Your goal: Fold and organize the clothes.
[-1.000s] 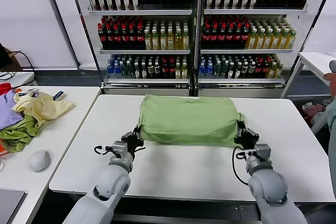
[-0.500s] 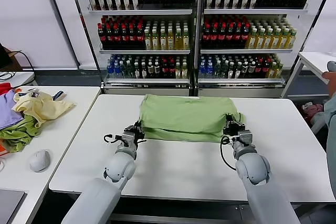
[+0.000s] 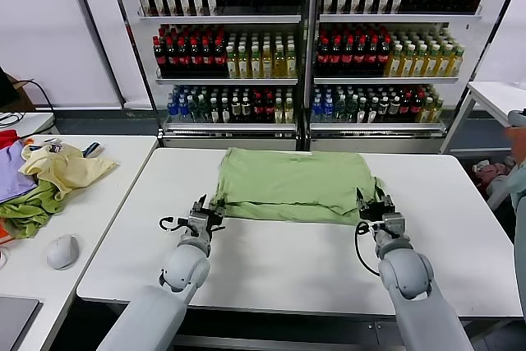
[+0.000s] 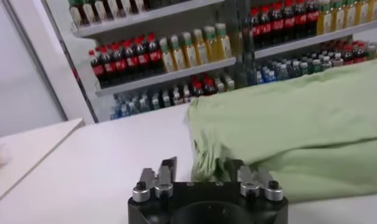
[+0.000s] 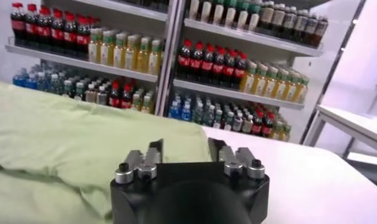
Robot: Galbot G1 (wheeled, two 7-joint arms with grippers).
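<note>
While the sage-green shirt lies folded flat on the white table, both grippers sit low at its near corners. The shirt occupies the far half of the worktop, centred between the left and right edges, its far hem close to the far edge. It forms a broad rectangle with an upper layer doubled over a lower one; the lower layer shows as a strip along the near side.

Left gripper: positioned at the shirt's near left corner, held just above the table. In the left wrist view its fingers stand spread, with the bunched corner of the shirt just ahead of them; no cloth is pinched between them.

Right gripper: positioned at the shirt's near right corner, close to the fabric edge. In the right wrist view its fingers are likewise spread apart, with the shirt lying beyond and beside them, not clamped.

On the adjoining table at the left, a pale yellow garment, a darker green one and a purple one lie heaped together, with a grey mouse near them. Shelves of bottles stand beyond the far edge.
</note>
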